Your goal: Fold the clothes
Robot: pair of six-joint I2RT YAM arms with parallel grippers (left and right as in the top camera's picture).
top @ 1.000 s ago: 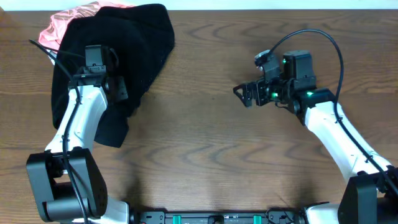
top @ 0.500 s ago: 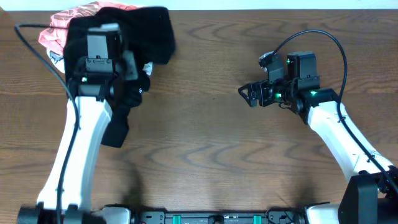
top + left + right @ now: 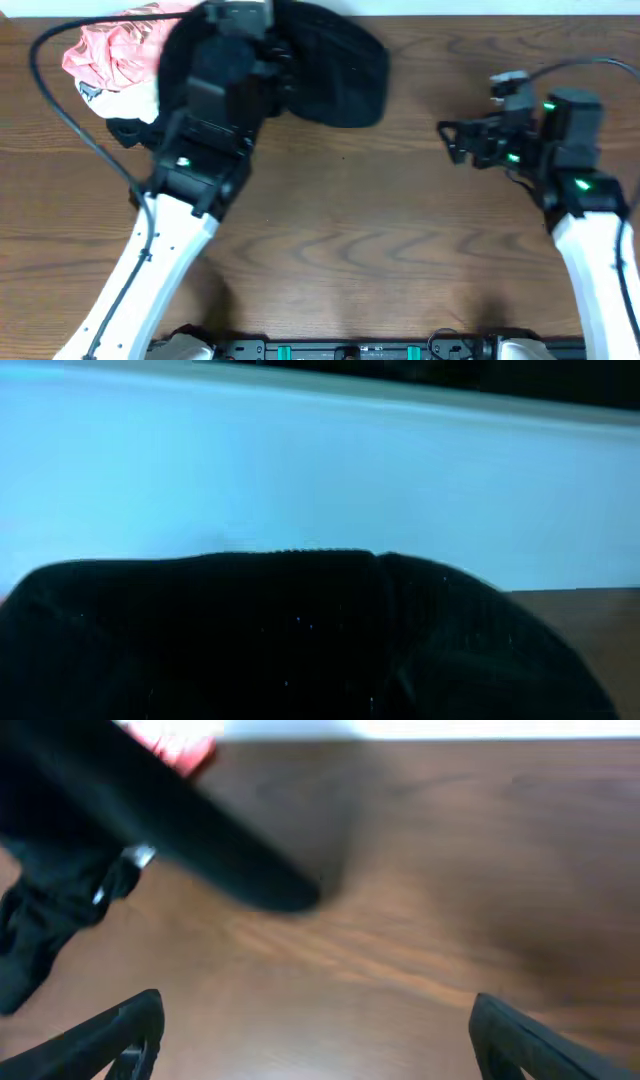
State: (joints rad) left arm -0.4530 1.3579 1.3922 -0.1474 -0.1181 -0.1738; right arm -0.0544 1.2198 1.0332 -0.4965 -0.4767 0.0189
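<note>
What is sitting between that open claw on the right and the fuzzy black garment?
Nothing visible. Only bare wooden table lies between the open right gripper and the black garment.

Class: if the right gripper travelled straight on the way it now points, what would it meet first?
Probably the bare wooden table: the right gripper, jaws open, has wood straight ahead in its wrist view. The black garment sits left of that line, though depth is unclear.
</note>
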